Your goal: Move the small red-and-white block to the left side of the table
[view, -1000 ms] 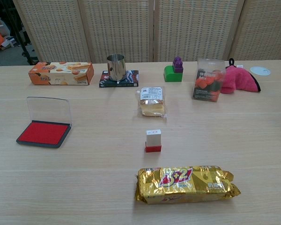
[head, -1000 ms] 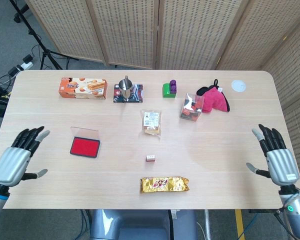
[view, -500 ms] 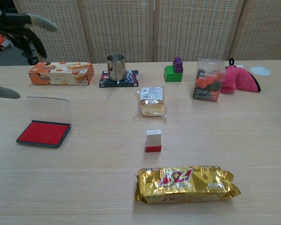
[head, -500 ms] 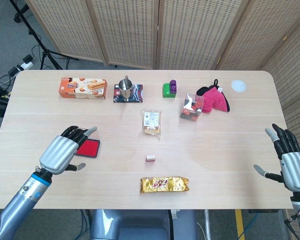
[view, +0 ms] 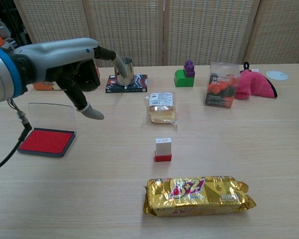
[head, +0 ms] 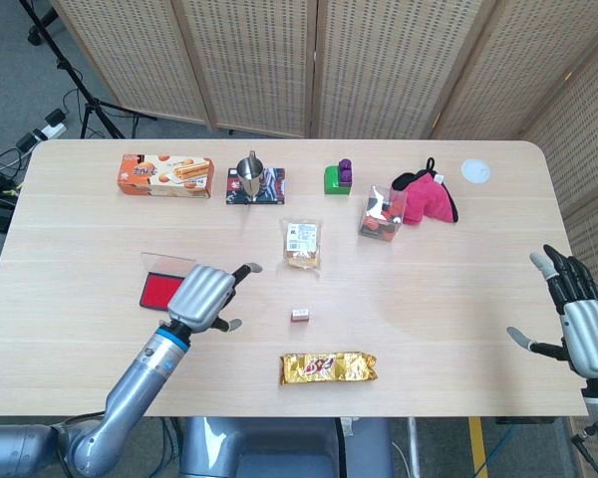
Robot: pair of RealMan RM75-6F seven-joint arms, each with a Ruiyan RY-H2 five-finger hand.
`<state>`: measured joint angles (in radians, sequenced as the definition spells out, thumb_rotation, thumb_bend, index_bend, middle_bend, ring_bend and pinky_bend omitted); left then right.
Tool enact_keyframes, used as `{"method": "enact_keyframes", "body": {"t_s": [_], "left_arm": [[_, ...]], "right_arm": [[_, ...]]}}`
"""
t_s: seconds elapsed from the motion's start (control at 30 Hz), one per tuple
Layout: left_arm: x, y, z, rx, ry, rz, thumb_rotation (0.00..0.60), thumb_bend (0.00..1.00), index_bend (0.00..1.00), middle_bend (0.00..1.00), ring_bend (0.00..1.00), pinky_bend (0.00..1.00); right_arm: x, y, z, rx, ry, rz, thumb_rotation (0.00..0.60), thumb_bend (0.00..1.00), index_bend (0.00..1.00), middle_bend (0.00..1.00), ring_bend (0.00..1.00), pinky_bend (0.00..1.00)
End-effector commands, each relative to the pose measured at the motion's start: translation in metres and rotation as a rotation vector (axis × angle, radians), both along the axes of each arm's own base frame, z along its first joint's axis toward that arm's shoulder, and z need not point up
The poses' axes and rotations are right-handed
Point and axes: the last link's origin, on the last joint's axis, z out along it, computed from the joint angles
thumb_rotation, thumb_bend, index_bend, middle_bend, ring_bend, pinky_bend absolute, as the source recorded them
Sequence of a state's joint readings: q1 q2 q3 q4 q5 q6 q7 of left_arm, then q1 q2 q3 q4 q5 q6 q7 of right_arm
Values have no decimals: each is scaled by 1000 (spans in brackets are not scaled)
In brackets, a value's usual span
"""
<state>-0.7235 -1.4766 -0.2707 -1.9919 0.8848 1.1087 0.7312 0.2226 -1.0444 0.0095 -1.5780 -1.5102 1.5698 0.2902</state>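
Red-and-white block stands upright mid-table, untouched. Left hand hovers beside it, fingers spread and empty; right hand waits likewise at the table's edge.

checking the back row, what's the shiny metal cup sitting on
The shiny metal cup stands on a flat dark booklet-like item with a printed cover. Its edges show around the cup; the part beneath the cup is covered, but the left hand doesn't hide its left end in the chest view.
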Motion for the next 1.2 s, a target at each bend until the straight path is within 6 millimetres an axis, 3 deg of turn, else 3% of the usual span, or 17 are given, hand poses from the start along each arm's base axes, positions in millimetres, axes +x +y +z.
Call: {"method": "enact_keyframes", "body": {"t_s": [0.03,0.4,1.0,1.2], "left_arm": [[25,4,-20,-10,6,38,600,147,331,999,1000,1000],[48,9,-57,-20,46,159,600,158,407,999,1000,1000],[53,20,-113,-51,41,203,600,158,440,1000,1000,1000],[56,19,-124,-50,42,209,600,174,475,1000,1000,1000]], "right_arm": [[0,0,-1,6,1,-3,600,0,0,0,0,0],[1,-1,-4,20,14,-5,600,0,0,0,0,0],[0,-4,-6,46,12,-19,600,0,0,0,0,0],[-2,-6,-5,51,7,-26,600,0,0,0,0,0]]}}
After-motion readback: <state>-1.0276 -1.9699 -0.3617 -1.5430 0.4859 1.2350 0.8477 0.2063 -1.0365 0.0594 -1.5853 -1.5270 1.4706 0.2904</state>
